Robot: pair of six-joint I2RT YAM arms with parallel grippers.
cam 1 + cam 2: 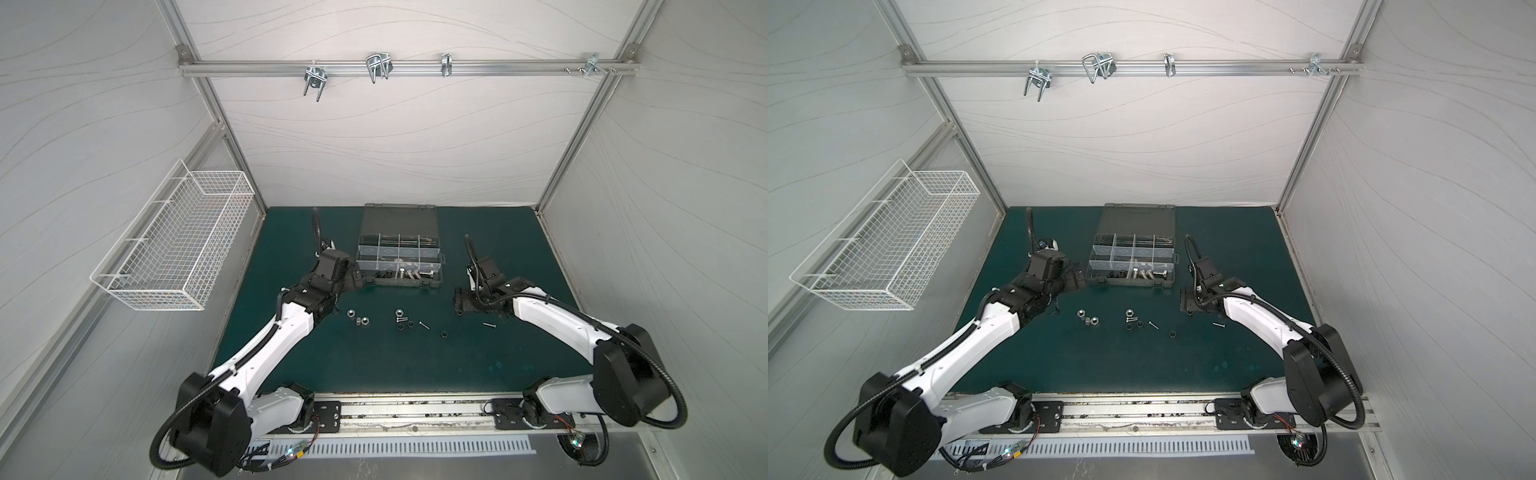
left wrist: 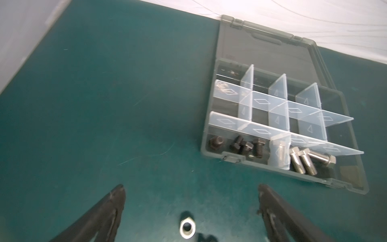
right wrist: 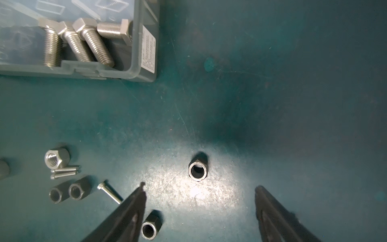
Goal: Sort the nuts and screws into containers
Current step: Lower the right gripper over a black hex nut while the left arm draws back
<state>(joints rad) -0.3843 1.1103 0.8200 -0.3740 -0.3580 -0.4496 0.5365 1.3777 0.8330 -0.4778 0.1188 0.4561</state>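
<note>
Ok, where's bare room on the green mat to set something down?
Widest bare patch: the near mat, between the loose nuts and the front rail. Smaller: far corner between the case and the right wall. Crowded: nuts and screws before the case.

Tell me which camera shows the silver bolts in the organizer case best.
The right wrist view: the four silver bolts appear close up, threads and hex heads crisp, inside the organizer case. The left wrist view shows them smaller, one behind a clear divider. In both top views they are tiny glints.
</note>
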